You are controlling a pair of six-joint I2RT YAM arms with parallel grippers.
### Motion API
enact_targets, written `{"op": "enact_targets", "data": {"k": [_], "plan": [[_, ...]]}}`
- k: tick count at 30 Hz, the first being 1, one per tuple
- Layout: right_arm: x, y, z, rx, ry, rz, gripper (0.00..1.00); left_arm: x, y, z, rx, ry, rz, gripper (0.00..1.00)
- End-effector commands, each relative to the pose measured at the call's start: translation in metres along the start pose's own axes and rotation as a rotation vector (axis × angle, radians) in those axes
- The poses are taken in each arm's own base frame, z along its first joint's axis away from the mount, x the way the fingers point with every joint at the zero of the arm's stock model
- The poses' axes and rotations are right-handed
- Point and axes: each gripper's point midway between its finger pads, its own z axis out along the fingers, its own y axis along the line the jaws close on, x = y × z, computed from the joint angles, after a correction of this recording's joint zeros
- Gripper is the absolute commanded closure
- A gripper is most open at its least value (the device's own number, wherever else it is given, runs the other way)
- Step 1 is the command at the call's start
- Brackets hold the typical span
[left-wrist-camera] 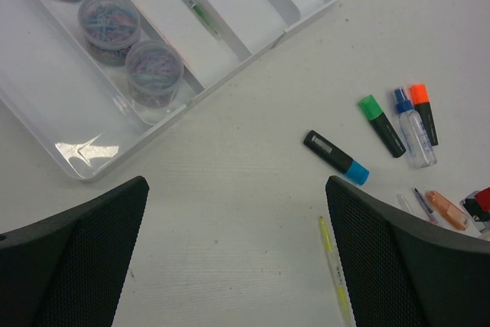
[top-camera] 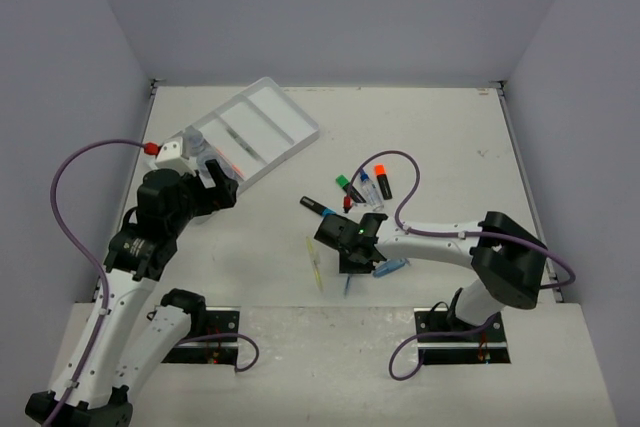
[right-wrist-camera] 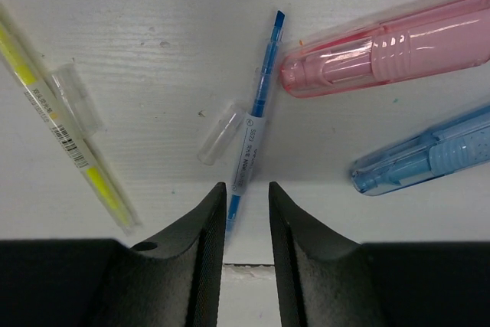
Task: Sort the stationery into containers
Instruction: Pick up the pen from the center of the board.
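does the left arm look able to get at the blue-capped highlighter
Probably yes: the left gripper hangs open above the table, and nothing lies between it and the highlighter.

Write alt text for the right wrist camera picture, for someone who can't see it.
The right gripper straddles one end of a thin blue pen on a white table; whether it grips is unclear. A yellow pen lies left, a pink piece and a blue piece right.
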Motion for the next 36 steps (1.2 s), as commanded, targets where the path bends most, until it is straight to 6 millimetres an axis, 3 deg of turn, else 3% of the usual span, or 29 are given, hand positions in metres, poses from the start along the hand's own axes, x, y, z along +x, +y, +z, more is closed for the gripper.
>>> {"op": "enact_targets", "data": {"k": [1,24,36], "plan": [[-0.004,0.006,0.001,-0.009,-0.021,0.039,0.71,-0.001,-0.004,0.001,0.025,-0.003,0.036,0.00],[0.006,-0.008,0.021,0.043,-0.022,0.097,0.83,0.001,-0.005,0.004,0.030,0.015,0.045,0.00],[-0.021,-0.004,-0.005,0.032,-0.115,0.124,1.00,0.003,-0.007,0.006,0.043,0.027,0.051,0.00]]}}
